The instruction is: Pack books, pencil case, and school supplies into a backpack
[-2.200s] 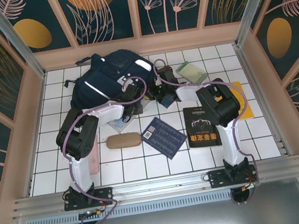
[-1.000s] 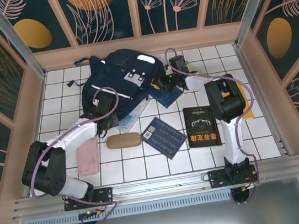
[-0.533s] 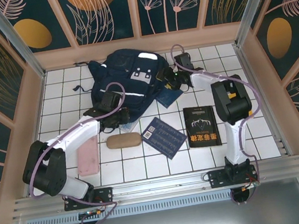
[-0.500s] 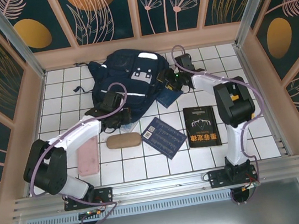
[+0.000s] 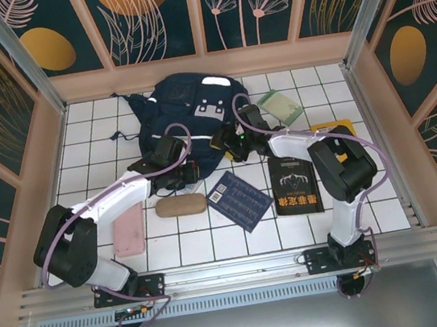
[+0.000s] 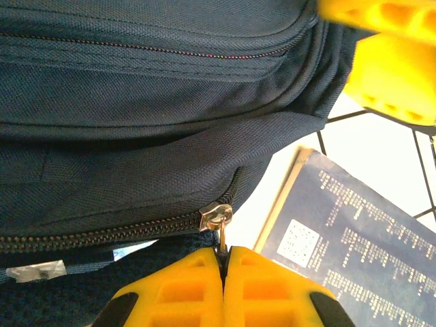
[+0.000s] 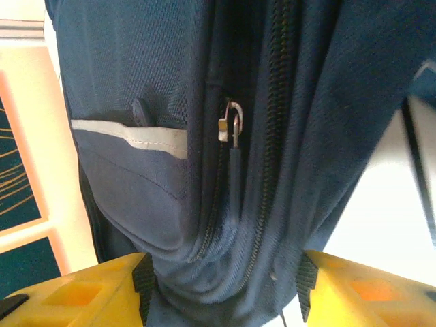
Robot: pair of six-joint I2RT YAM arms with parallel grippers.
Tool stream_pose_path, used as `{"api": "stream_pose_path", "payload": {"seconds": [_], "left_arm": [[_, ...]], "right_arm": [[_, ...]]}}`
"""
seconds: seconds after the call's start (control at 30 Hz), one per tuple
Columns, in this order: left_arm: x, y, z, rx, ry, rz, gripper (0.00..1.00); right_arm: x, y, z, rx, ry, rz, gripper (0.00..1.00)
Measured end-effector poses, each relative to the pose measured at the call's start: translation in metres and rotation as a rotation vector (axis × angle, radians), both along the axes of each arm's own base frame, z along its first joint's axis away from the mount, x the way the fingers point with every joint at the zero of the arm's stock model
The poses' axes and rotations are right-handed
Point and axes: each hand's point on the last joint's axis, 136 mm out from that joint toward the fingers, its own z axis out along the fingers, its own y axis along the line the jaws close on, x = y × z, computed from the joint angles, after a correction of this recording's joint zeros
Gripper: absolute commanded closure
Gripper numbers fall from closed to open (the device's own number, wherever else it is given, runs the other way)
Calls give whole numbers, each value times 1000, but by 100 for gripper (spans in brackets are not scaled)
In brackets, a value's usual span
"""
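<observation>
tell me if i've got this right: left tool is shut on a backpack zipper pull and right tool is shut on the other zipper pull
Not quite. The left tool is shut on a backpack zipper pull, but the right tool is open, not shut: the right wrist view shows its fingers standing apart, with the other zipper pull hanging untouched ahead of them.

Navy backpack [image 5: 190, 106] lies on tiles; navy book [image 5: 240, 199], tan pouch [image 5: 180, 205] nearby.

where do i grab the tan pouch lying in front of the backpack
Across its middle, straight down from above: the tan pouch lies flat on the tiles, long axis left to right, so the jaws span its narrow width.
</observation>
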Motion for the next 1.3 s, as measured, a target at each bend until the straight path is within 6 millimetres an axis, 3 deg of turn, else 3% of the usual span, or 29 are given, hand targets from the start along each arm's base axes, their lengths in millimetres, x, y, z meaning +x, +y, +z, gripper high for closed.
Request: {"api": "stream_pose_path", "payload": {"seconds": [0.1, 0.23, 0.27, 0.5, 0.67, 0.97, 1.1, 1.3], "left_arm": [[-3, 3, 2, -2, -5, 2, 100], [-7, 10, -1, 18, -7, 15, 100], [-8, 11, -2, 21, -7, 17, 100], [-6, 26, -9, 87, -15, 70, 100], [1, 57, -14, 160, -2, 159, 100], [55, 115, -11, 217, -4, 355, 100], [73, 119, -15, 236, 12, 359, 100], [68, 111, 0, 198, -1, 304, 100]], "right_arm": [[-6, 13, -10, 13, 35, 10, 60], [-11, 19, -15, 19, 62, 8, 99], [-11, 19, -15, 16, 62, 9, 100], [-5, 5, -12, -72, 37, -19, 100], [7, -23, 4, -113, -7, -60, 100], [21, -62, 30, -134, -63, -95, 100], [25, -70, 31, -143, -82, -93, 100], [37, -74, 33, -187, -97, -53, 100]]}}
